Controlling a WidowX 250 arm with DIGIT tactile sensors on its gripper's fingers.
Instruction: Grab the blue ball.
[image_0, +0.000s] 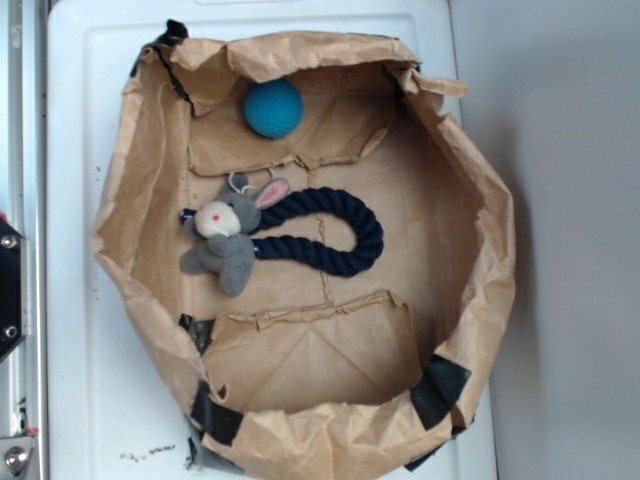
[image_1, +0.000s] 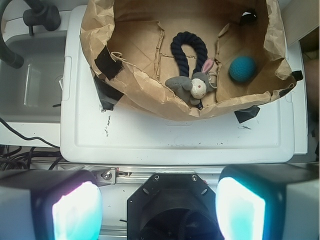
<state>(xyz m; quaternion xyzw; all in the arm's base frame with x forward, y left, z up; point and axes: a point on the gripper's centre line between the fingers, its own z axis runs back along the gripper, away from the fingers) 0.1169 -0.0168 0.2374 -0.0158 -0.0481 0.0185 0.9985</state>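
The blue ball (image_0: 273, 108) is a small fuzzy teal sphere lying at the far end of a brown paper bag tray (image_0: 470, 190). In the wrist view the blue ball (image_1: 242, 68) sits at the right inside the tray, well away from me. My gripper (image_1: 159, 207) hangs high above the white surface's edge, outside the tray. It stands open, with glowing pads (image_1: 77, 210) wide apart and nothing between them. The gripper does not show in the exterior view.
A grey plush bunny (image_0: 225, 235) lies on a dark navy rope loop (image_0: 340, 235) mid-tray. The tray's crumpled walls are patched with black tape (image_0: 440, 390). The tray rests on a white lid (image_1: 175, 140). A grey sink (image_1: 30, 75) lies to the left in the wrist view.
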